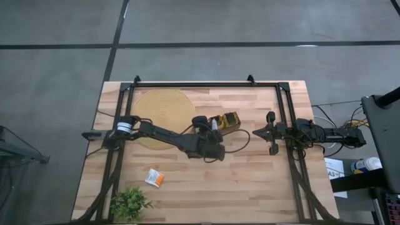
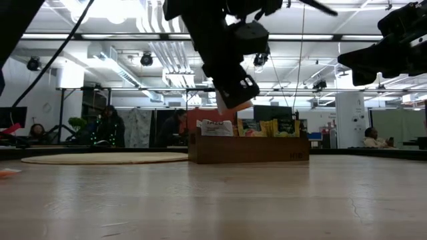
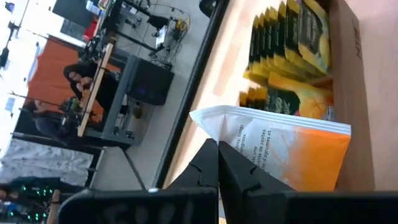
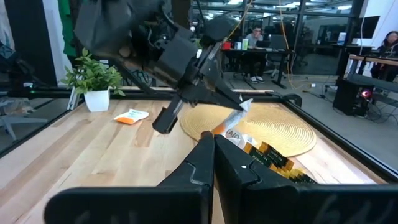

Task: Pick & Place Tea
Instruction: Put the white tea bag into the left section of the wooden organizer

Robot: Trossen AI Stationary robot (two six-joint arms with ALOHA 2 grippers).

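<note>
A white tea sachet with an orange patch [image 3: 292, 144] is pinched by its corner in the left gripper [image 3: 217, 149], held in the air just beside the long brown wooden tray [image 1: 226, 120] where green-and-yellow sachets [image 3: 292, 34] are stacked upright. Another white-and-orange sachet [image 1: 154, 178] is seen on the table, well apart from the tray, near the small leafy plant [image 1: 129, 202]. The right gripper [image 4: 213, 142] is held clenched and empty, off to the tray's side.

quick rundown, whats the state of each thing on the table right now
left gripper: shut on a white and orange sachet, held above the wooden tray
wooden tray: holds upright green and yellow sachets
loose sachet: flat on the table, near the plant
round mat: flat, partly under the left arm
right gripper: shut, empty, at the table's right side
</note>
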